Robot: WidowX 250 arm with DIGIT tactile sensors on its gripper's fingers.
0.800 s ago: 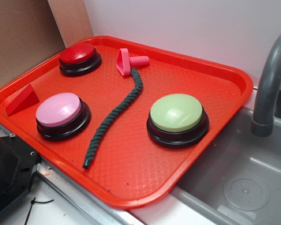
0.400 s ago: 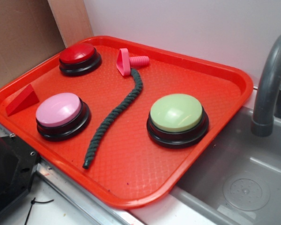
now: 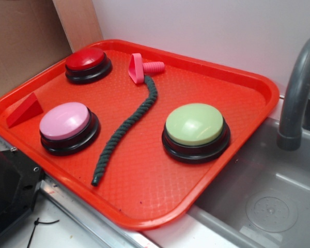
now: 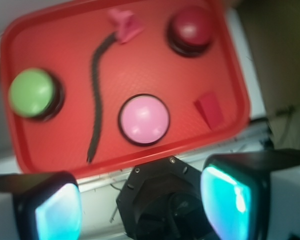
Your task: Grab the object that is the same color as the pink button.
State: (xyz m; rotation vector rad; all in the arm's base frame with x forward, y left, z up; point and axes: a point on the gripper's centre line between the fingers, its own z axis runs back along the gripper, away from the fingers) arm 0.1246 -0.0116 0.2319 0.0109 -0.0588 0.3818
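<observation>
A hot-pink toy bolt lies on its side at the back of the red tray, between the red-topped button and one end of the rope; in the wrist view the bolt is at the top. The pink button stands at the tray's front left, and appears again in the wrist view at centre. My gripper is high above the robot base, short of the tray's near edge, open with nothing between its teal pads. It does not show in the exterior view.
A red-topped button stands back left, a light green-topped button at right, a red wedge block by the left rim. A dark green rope runs down the middle. A grey sink and faucet lie right; the black robot base below.
</observation>
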